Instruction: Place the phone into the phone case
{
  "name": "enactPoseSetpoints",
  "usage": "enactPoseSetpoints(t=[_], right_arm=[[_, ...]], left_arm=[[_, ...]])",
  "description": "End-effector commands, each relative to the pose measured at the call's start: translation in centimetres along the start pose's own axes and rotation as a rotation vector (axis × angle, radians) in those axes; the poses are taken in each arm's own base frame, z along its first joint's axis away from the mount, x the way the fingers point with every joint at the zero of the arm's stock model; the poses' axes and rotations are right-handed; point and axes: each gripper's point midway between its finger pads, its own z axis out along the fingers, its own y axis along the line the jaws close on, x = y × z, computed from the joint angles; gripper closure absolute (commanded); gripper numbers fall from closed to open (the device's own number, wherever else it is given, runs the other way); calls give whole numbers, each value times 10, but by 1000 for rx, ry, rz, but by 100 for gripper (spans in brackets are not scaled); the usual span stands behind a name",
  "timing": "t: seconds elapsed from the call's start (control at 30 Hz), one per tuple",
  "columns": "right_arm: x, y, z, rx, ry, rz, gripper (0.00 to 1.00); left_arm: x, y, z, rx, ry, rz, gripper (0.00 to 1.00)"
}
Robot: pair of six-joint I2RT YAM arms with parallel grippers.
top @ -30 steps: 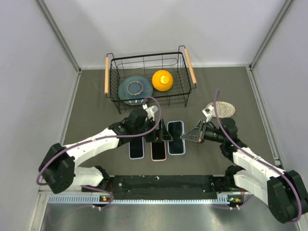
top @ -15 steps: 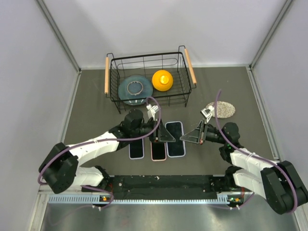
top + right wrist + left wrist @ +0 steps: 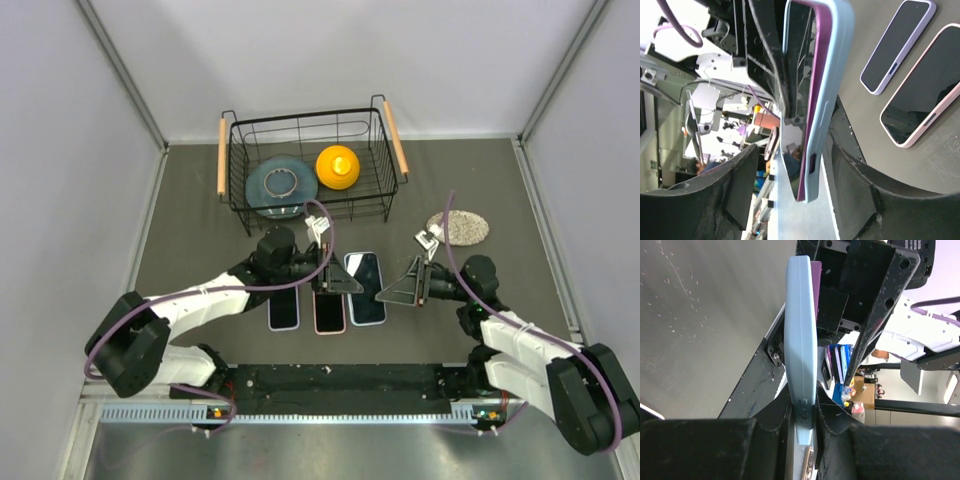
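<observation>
Looking from the near edge, I take the flat pink-cased phone (image 3: 329,313) on the dark grey tabletop (image 3: 190,230) as my marker. A lavender-cased phone (image 3: 284,312) lies flat just left of it. Just right of it, and reaching a little farther back, sits the light-blue phone case (image 3: 837,60) with the purple-edged dark-screened phone (image 3: 816,75) in it, the purple edge showing along the blue rim.

My left gripper (image 3: 804,412) reaches in over the pink-cased phone's far end and is pinched tight on the blue case's edge, both pads pressed against it. My right gripper (image 3: 795,150) comes from the right of the pink-cased phone; its fingers stand apart on either side of the case with gaps showing, gripping nothing.

Beyond the pink-cased phone and off to the right is a speckled round coaster (image 3: 462,226). Well beyond it stands a black wire basket with wooden handles (image 3: 232,150), holding a blue-grey round plate (image 3: 262,195) and an orange dome-shaped piece (image 3: 337,166).
</observation>
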Motion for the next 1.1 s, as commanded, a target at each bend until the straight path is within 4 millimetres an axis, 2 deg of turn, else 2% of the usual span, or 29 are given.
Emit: enactPoseSetpoints(t=[0.0, 0.33, 0.43, 0.5, 0.57, 0.6, 0.63, 0.67, 0.77, 0.97, 1.03, 1.07], right_arm=[[13, 5, -5, -36, 46, -89, 39], [21, 2, -8, -43, 55, -79, 38], [21, 3, -8, -46, 55, -76, 43], [20, 5, -7, -52, 56, -78, 53], [19, 6, -7, -52, 57, -67, 64], [19, 7, -7, -53, 54, -62, 68], [17, 8, -6, -52, 48, -52, 72], [16, 9, -6, -51, 46, -45, 81], [12, 11, -4, -46, 37, -6, 100], [2, 16, -1, -49, 17, 49, 100], [2, 18, -1, -56, 18, 40, 100], [1, 19, -1, -58, 17, 27, 96]], left_arm=[[-19, -30, -5, 90, -58, 90, 100], [-29, -33, 2, 114, -62, 99, 100], [-30, -31, 6, 113, -62, 98, 100], [-31, -23, 7, 82, -58, 89, 100], [-34, -8, 10, -11, -80, 120, 100], [-40, -9, 12, -43, -93, 150, 100], [-36, 5, 10, -112, -72, 173, 100], [-40, 7, 10, -133, -86, 187, 100], [-40, 14, 9, -172, -85, 208, 100], [-33, 30, 10, -207, -55, 208, 100], [-28, 29, 10, -186, -32, 205, 100], [-25, 27, 11, -169, -21, 203, 100]])
